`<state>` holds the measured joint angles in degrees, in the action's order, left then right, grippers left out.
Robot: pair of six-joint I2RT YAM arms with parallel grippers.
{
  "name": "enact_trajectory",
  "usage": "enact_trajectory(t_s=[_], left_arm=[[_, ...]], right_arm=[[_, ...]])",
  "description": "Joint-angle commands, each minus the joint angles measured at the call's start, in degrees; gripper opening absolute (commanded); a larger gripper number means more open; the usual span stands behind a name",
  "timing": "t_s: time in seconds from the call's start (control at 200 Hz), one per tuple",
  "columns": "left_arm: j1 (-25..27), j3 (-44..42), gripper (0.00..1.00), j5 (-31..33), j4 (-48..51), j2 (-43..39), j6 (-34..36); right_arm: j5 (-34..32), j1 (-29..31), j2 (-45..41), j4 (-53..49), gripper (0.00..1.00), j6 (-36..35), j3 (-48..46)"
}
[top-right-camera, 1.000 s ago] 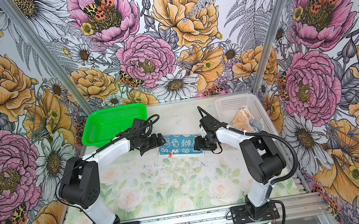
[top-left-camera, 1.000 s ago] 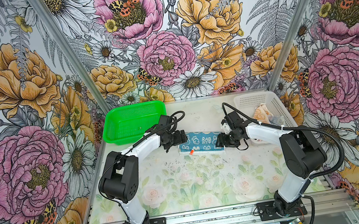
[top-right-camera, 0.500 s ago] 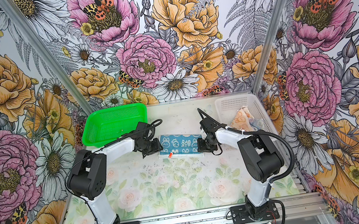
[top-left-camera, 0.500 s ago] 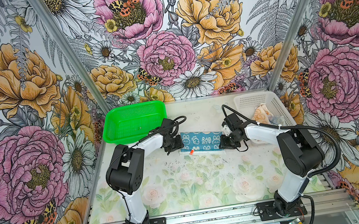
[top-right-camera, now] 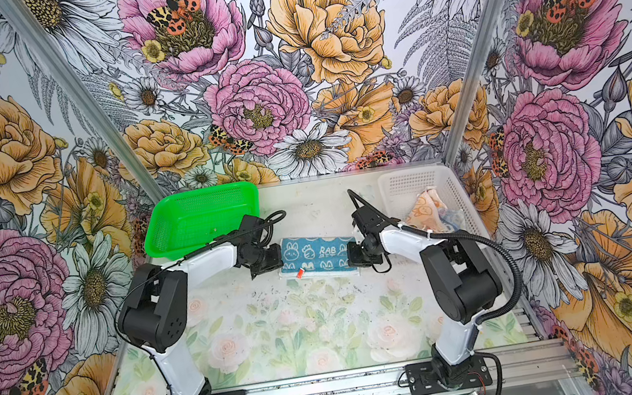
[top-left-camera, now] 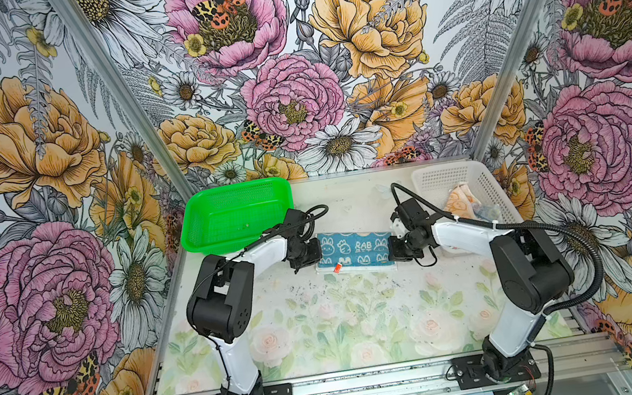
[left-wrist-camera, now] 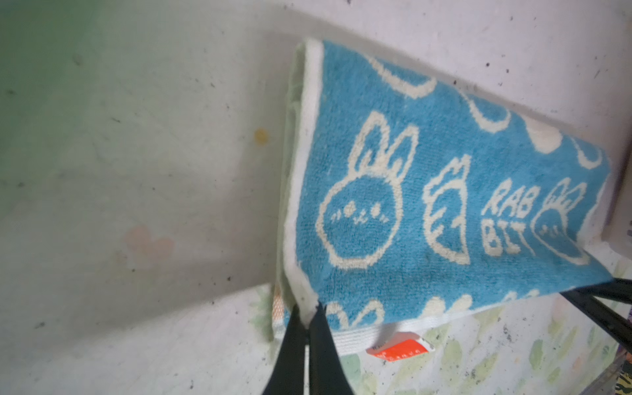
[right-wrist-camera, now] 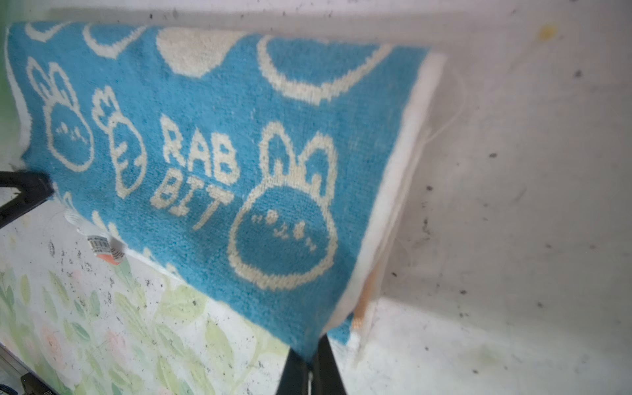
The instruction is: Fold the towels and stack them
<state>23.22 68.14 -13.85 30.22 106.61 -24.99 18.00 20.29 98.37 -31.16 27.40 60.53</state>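
Left wrist view: the left gripper [left-wrist-camera: 309, 311] is pinched together on the white hem at one corner of the folded blue towel [left-wrist-camera: 444, 205]. Right wrist view: the right gripper [right-wrist-camera: 309, 352] is clamped on a corner at the opposite end. In both top views the towel lies on the table [top-left-camera: 323, 323] between the green basket [top-left-camera: 233, 218] and the white basket [top-left-camera: 438, 185], which holds an orange towel [top-left-camera: 459, 201].

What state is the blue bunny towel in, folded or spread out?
Folded: the blue towel lies as a narrow strip, its prints cut off along the far edge.
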Motion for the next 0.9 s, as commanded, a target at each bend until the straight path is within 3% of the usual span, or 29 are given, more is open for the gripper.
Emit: enact_trajectory(t_s=[0.0,0.365,0.475,0.525,0.6,0.635,0.666,0.731,0.756,0.781,0.816,0.896], left_arm=[[0.0,0.7,0.00,-0.9,1.3,-3.9,0.7],[1.9,-1.3,0.00,-0.5,1.5,-5.3,-0.2],[2.9,-1.8,0.00,-0.4,1.4,-4.0,-0.7],[3.2,-2.0,0.08,-0.4,1.4,-3.5,-0.8],[3.3,-2.0,0.04,-0.4,1.5,-3.5,-0.8],[3.2,-1.9,0.11,-0.5,1.5,-3.9,-0.8],[3.0,-1.8,0.23,-0.5,1.6,-4.5,-0.9],[2.6,-1.2,0.25,-1.2,1.8,-6.0,-1.0],[2.5,-0.7,0.31,-1.4,2.2,-6.6,-1.0],[2.6,-0.1,0.42,-1.4,2.6,-7.3,-0.9],[2.6,0.8,0.73,-1.1,3.3,-8.1,-0.9],[2.3,2.4,0.97,-1.6,3.8,-9.1,-1.3]], right_arm=[[-0.9,-0.2,-3.4,0.7,0.00,-0.3,-0.5],[-2.0,-0.4,-4.3,0.8,0.00,-1.5,-4.3],[-2.0,-0.4,-3.3,1.3,0.11,-1.9,-5.1],[-2.1,-0.4,-3.0,1.5,0.15,-1.9,-5.2],[-1.7,-0.3,-3.1,1.7,0.26,-1.8,-5.2],[-1.6,-0.2,-3.5,1.7,0.34,-1.7,-5.1],[-1.6,-0.2,-4.2,1.5,0.40,-1.6,-5.0],[-1.6,-0.2,-6.6,1.5,0.51,-0.9,-5.1],[-1.8,-0.2,-7.7,1.5,0.54,-0.6,-5.2],[-1.6,-0.2,-8.7,1.5,0.57,-0.1,-5.1],[-1.0,-0.2,-9.9,1.3,0.63,0.4,-4.9],[0.9,-0.1,-11.4,1.5,0.73,2.6,-3.9]])
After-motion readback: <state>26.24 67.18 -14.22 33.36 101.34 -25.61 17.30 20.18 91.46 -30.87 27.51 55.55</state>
